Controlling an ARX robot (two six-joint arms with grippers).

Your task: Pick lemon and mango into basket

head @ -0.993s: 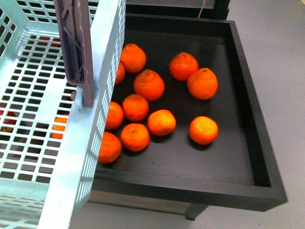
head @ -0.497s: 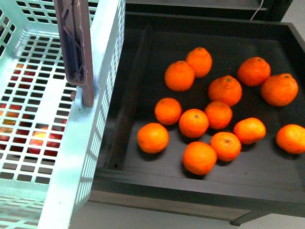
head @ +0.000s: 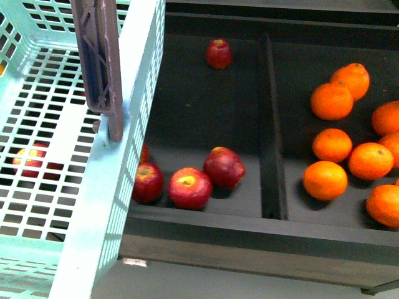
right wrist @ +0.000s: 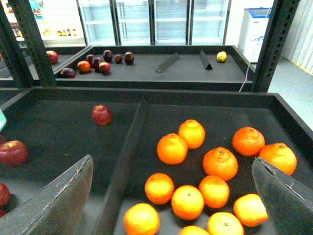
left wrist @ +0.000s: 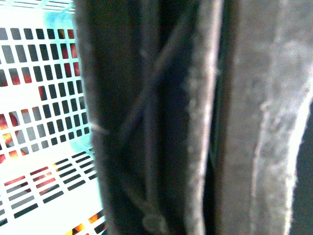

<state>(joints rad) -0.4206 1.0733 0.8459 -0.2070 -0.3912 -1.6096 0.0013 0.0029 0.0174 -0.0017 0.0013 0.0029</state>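
Observation:
The turquoise basket (head: 118, 187) fills the left of the front view, held up close to the camera with its brown handle (head: 100, 62) upright. That blurred handle (left wrist: 146, 122) fills the left wrist view beside the slotted basket wall (left wrist: 44, 98); my left gripper is shut on it, its fingers indistinct. My right gripper (right wrist: 171, 161) hangs open above the tangerines with nothing between its fingers. A small yellow lemon (right wrist: 221, 56) lies at the far right of the rear tray. The mango is out of view.
A black tray has red apples (head: 190, 187) in the left compartment and tangerines (head: 324, 180) in the right, split by a divider (head: 271, 124). Apples show through the basket slots. The rear tray holds dark fruits (right wrist: 102, 63). Dark shelf posts (right wrist: 274, 39) flank it.
The front view has swung left along the tray: the tangerines slid to the right of the picture and the apple compartment came into view. The basket keeps its place in the picture.

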